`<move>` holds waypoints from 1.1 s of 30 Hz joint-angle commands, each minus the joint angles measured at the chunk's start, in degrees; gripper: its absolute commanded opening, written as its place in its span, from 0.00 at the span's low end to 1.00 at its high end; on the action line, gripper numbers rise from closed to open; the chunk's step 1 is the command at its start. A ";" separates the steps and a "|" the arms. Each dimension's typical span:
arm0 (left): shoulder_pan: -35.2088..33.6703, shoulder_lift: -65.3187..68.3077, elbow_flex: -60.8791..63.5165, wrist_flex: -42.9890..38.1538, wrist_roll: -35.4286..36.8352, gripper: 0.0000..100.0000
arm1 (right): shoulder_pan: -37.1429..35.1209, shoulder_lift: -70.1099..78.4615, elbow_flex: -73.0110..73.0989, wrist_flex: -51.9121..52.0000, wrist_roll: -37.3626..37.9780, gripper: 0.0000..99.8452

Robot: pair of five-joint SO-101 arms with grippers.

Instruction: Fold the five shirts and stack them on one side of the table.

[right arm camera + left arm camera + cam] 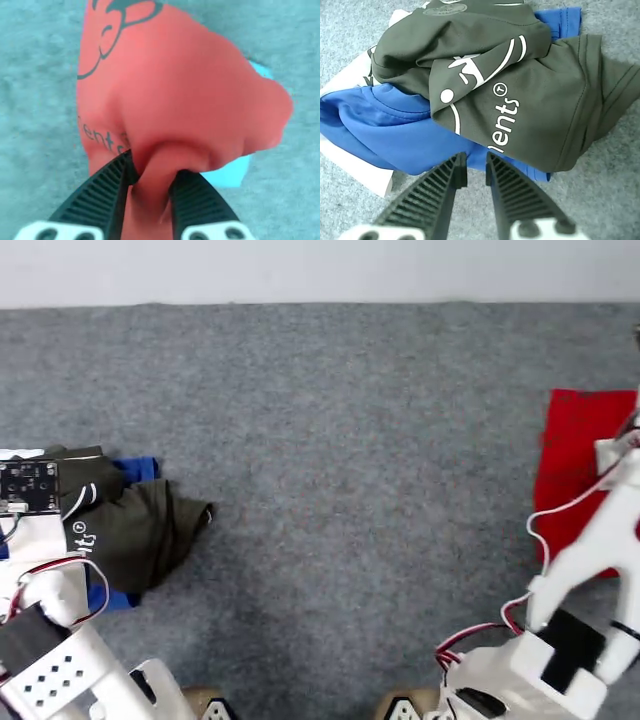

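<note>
A gray carpeted table (350, 440) carries shirts at its two ends, well apart from each other.

At the left edge, the high view shows a loose heap: a dark olive shirt (140, 530) with white print lies crumpled on top of a blue shirt (140, 468), whose corners stick out on the far and near sides. The left arm (60, 660) stands over the near-left corner, partly covering the heap. The left wrist view gives what the overhead picture cannot: a white shirt (345, 82) lies at the bottom, under the blue one, and the olive cloth is bunched in uneven folds rather than laid flat. It also shows the left gripper (475, 162) just beside the blue hem, its black ribbed fingers (445, 182) slightly parted and empty, above bare carpet.

At the right edge, the high view shows a red shirt (575, 470) as a flat patch, with the right arm (600, 540) and its wires crossing it. The right wrist view shows the grasp itself: the right gripper (155, 167) is clenched on a pinched fold of the red cloth, which bulges up between the jaws. A dark printed drawing marks the shirt, and a pale blue piece (232, 174) peeks out from under its edge; what it is cannot be told.
</note>
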 commanded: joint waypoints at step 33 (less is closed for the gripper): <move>-0.09 -0.53 -0.57 -1.23 -3.25 0.08 | 10.42 6.81 -1.49 -15.69 8.88 0.24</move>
